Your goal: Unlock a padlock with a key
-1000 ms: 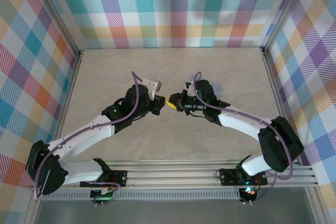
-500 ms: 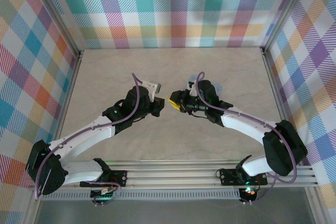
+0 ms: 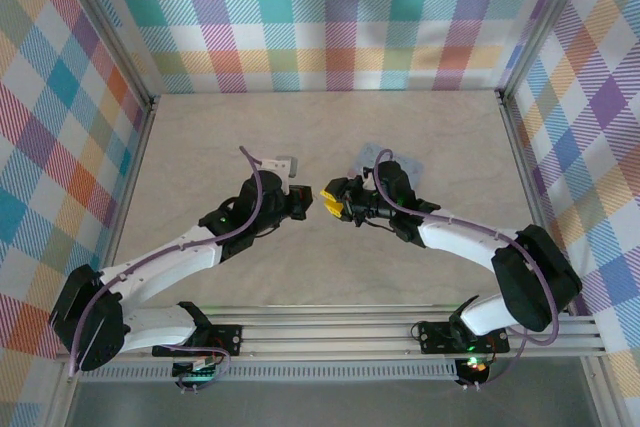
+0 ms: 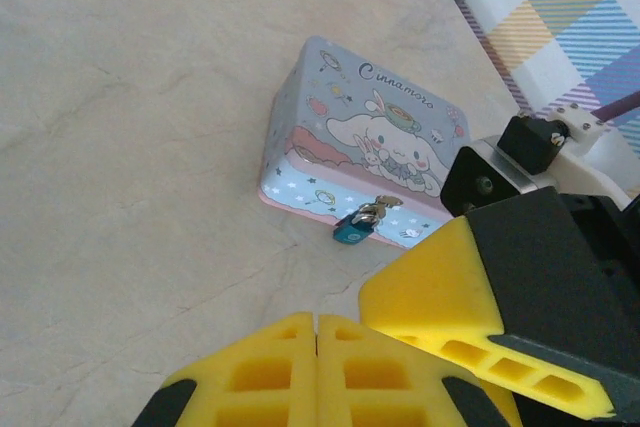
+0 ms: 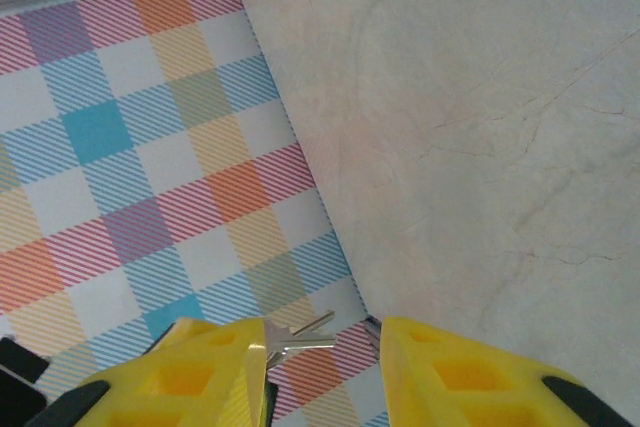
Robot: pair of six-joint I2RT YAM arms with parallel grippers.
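The padlock (image 4: 352,231), tiny and teal with a silver top, lies against the front edge of the pale blue cartoon tin (image 4: 340,127) (image 3: 412,163). My left gripper (image 4: 316,347) (image 3: 303,203) is shut, its yellow fingers pressed together with nothing visible between them. It hovers short of the padlock. My right gripper (image 5: 325,347) (image 3: 333,198) is open and faces the left one mid-table. Two thin silver keys (image 5: 300,332) stick out beside its left finger (image 5: 200,377), and the fingers do not squeeze them. One right finger (image 4: 450,287) shows beside the left gripper.
The plaid left wall (image 5: 130,147) meets the pale marbled table (image 3: 330,257) at an aluminium rail. The right arm (image 3: 460,237) partly covers the tin from above. Open tabletop lies in front of and behind both grippers.
A second ago the two grippers met tip to tip. The left gripper has since turned a little, and a small gap now separates them.
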